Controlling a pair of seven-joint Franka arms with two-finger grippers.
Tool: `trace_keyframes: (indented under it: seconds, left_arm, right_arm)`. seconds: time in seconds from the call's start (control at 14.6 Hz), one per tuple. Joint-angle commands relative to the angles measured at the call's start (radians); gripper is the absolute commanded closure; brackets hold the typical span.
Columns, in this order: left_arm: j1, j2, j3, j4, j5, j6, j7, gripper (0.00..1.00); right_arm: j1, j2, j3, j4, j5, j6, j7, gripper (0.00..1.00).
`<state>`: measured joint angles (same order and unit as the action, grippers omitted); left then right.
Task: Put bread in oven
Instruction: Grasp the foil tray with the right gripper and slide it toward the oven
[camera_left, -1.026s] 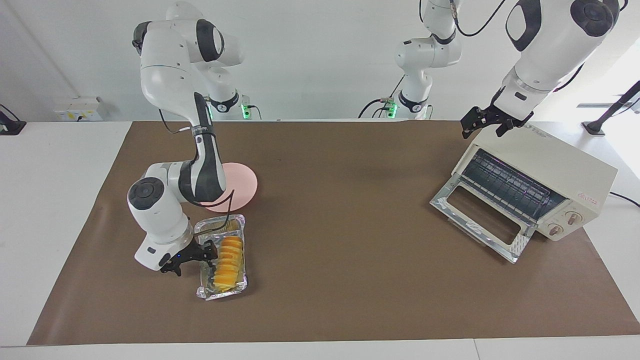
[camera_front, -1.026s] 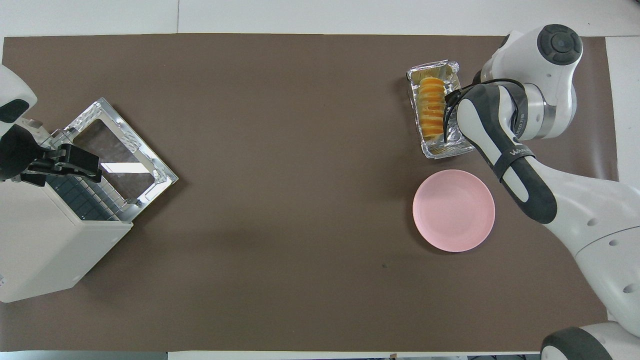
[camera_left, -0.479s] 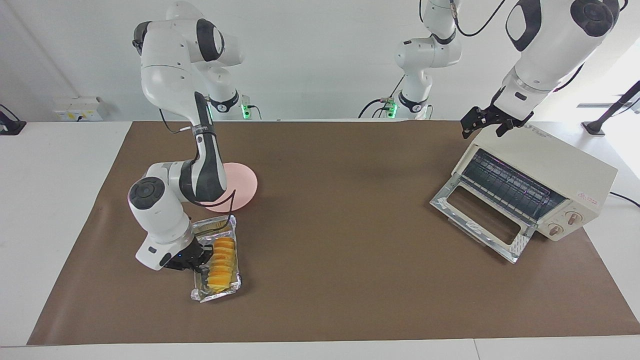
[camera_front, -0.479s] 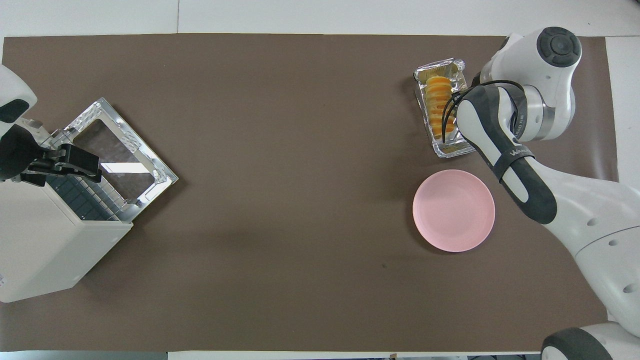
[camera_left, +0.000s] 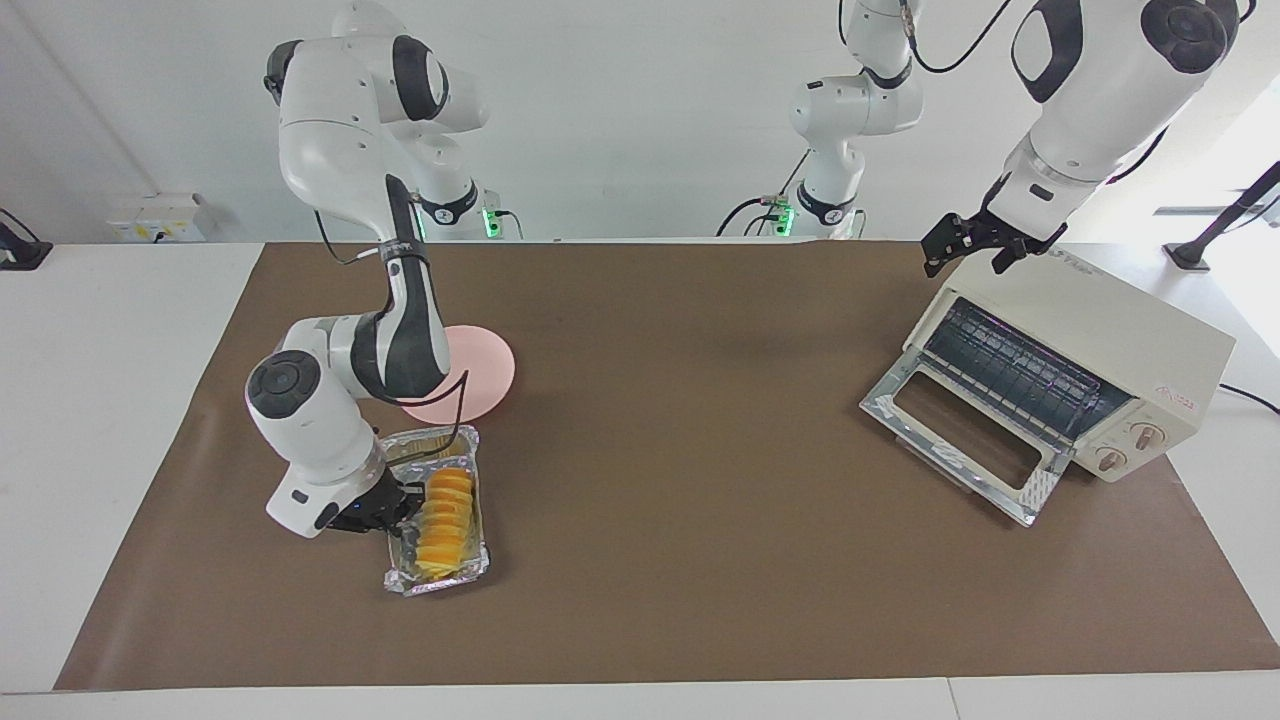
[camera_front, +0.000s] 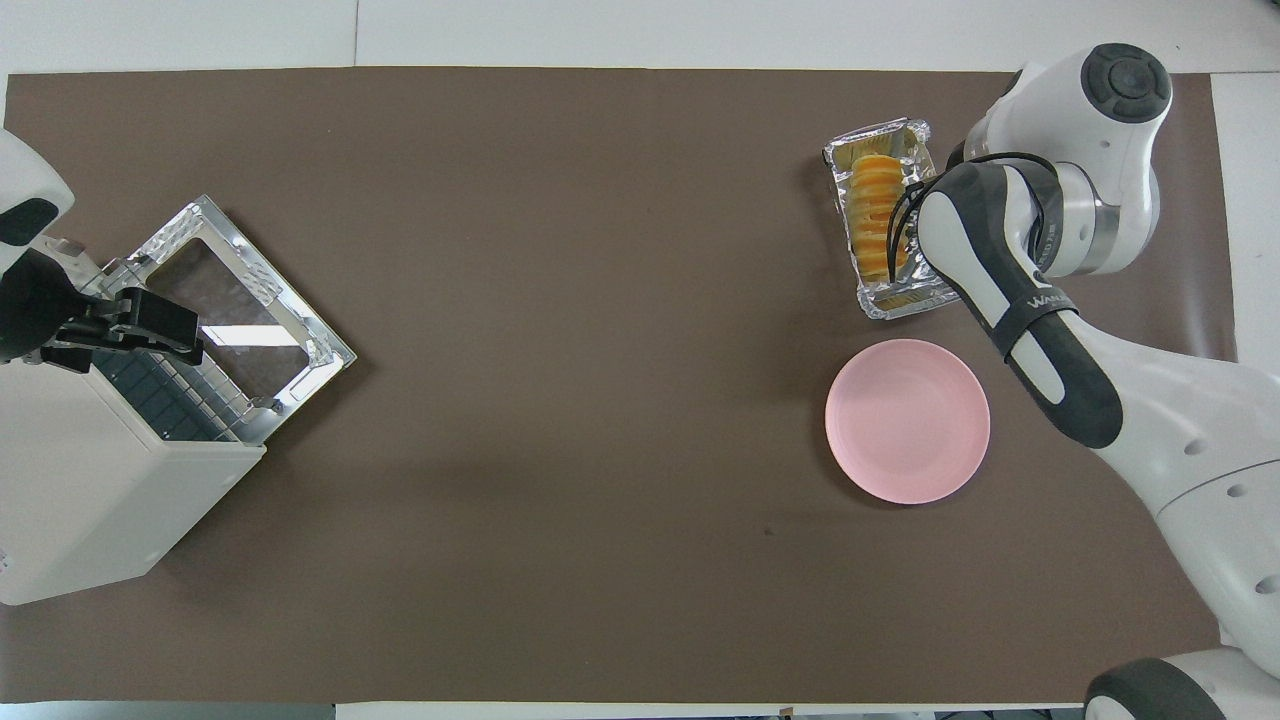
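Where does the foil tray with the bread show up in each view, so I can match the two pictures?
Facing view: the foil tray sits low at that picture's left, bread in it, right tool at its side.
Overhead view: the foil tray sits high at the picture's right.
Shared landmark: the pink plate, just nearer the robots than the tray.
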<state>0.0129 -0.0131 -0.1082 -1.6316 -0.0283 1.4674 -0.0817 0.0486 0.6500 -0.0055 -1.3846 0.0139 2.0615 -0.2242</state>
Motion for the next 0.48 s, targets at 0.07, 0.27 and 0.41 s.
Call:
trace_keyframes:
  seconds: [0.07, 0.27, 0.41]
  left_arm:
    - [0.01, -0.022, -0.005, -0.021, 0.013, 0.011, 0.011, 0.0]
    - [0.01, -0.022, -0.005, -0.021, 0.013, 0.011, 0.011, 0.0]
    - [0.01, -0.022, -0.005, -0.021, 0.013, 0.011, 0.011, 0.0]
  right_arm:
    - [0.04, -0.027, 0.012, 0.108, 0.021, -0.182, 0.043, 1.0]
    - [0.143, -0.049, 0.006, 0.17, 0.055, -0.288, 0.26, 1.0]
    - [0.216, -0.052, 0.015, 0.183, 0.058, -0.301, 0.418, 1.0]
